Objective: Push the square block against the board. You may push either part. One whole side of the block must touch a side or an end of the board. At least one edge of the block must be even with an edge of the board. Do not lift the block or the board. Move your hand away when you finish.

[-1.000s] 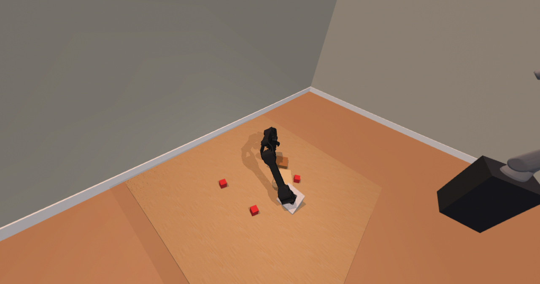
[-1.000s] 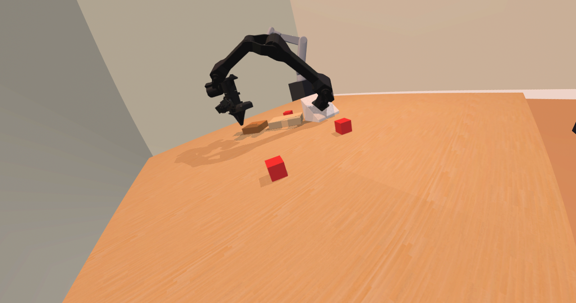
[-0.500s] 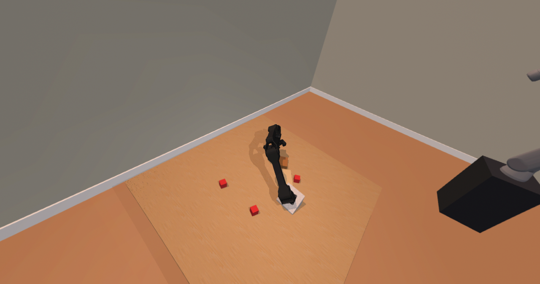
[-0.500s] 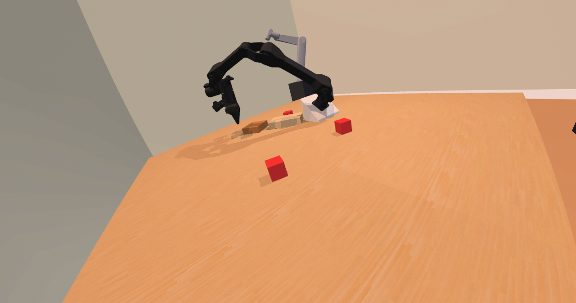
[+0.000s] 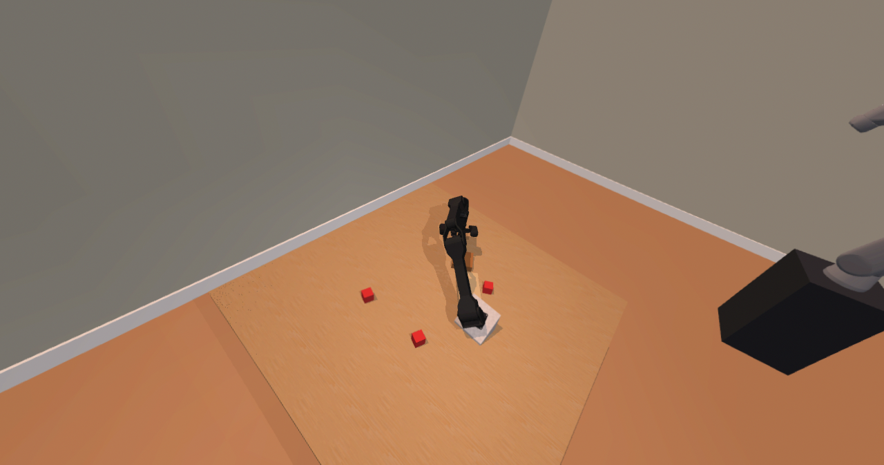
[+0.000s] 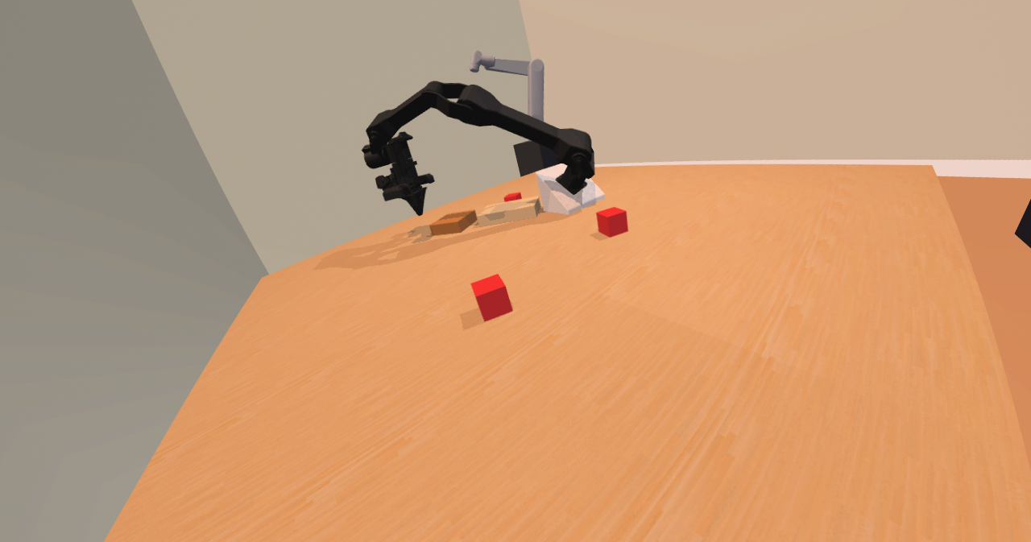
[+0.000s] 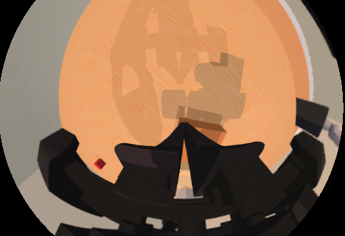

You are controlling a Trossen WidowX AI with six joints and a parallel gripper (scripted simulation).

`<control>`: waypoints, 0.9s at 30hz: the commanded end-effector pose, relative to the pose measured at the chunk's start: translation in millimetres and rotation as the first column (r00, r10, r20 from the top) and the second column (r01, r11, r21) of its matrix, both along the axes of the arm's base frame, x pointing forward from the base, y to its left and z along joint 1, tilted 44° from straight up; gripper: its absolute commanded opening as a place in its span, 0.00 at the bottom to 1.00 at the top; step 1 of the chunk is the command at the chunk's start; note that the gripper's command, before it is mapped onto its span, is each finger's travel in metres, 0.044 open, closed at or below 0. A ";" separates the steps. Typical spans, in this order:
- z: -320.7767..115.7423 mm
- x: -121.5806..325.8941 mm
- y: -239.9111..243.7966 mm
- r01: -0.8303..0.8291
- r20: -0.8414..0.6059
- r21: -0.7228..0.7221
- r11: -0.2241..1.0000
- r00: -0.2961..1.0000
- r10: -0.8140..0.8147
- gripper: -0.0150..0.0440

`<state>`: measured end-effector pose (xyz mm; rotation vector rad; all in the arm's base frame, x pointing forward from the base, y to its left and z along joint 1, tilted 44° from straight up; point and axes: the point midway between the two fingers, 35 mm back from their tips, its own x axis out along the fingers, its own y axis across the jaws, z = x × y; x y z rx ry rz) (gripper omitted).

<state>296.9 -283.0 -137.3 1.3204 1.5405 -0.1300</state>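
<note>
The brown square block (image 5: 470,262) (image 6: 448,224) (image 7: 214,136) lies flat on the table. The pale board (image 5: 474,281) (image 6: 517,211) lies between it and the arm's base. Their facing sides are very close; whether they touch or their edges are even cannot be told, as the arm covers part of both in the top view. My gripper (image 6: 420,212) (image 7: 183,125) is shut and empty. Its tips are above the table, off the block's side away from the board, and touch neither part. The fingers hide part of the block in the wrist view.
A red cube (image 5: 487,287) (image 6: 512,196) lies close beside the board. Two more red cubes, one nearer the base (image 5: 418,338) (image 6: 611,221) and one farther out (image 5: 367,294) (image 6: 491,297), lie on the other side. The white base (image 5: 488,331) stands behind the board.
</note>
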 end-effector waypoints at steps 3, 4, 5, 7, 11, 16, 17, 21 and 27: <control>-13.5 -6.5 -8.0 0.139 -0.133 0.024 0.990 0.982 -0.134 0.25; -13.9 -6.7 -8.3 0.143 -0.137 0.024 0.989 0.981 -0.138 0.25; -13.9 -6.7 -8.3 0.143 -0.137 0.024 0.989 0.981 -0.138 0.25; -13.9 -6.7 -8.3 0.143 -0.137 0.024 0.989 0.981 -0.138 0.25; -29.6 -2.3 4.6 0.143 -0.136 0.024 0.989 0.981 -0.138 0.25; -54.4 2.6 28.2 0.143 -0.135 0.026 0.989 0.981 -0.138 0.25; -54.4 2.6 28.2 0.143 -0.135 0.026 0.989 0.981 -0.138 0.25; -54.0 2.4 28.6 0.143 -0.135 0.026 0.989 0.981 -0.138 0.25; -50.6 0.2 32.3 0.143 -0.136 0.026 0.989 0.981 -0.138 0.25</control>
